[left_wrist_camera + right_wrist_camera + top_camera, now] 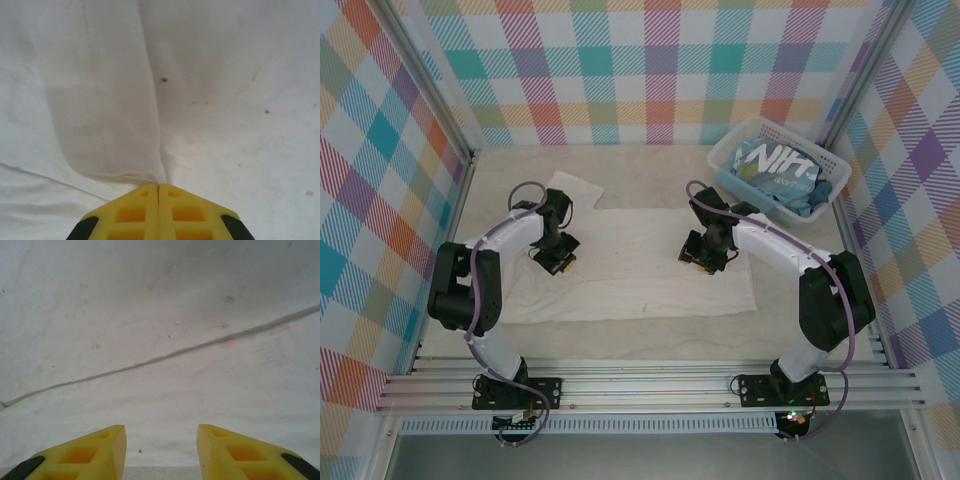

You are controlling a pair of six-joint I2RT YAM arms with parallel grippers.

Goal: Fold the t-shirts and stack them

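Observation:
The cream-white t-shirt (640, 275) lies spread flat across the middle of the table, one sleeve poking out at the back left. My left gripper (556, 258) rests on its left part, shut on a pinched ridge of the cloth (150, 125) that runs into the yellow fingertips (158, 186). My right gripper (699, 257) hovers over the shirt's right part, open, with nothing but flat cloth (150, 305) between its fingers (161, 432). The light blue t-shirt with white lettering (775, 170) lies bunched in the basket.
The white plastic basket (724, 152) stands at the back right corner. Checked walls close in the table on three sides. A metal rail (650, 385) runs along the near edge by the arm bases.

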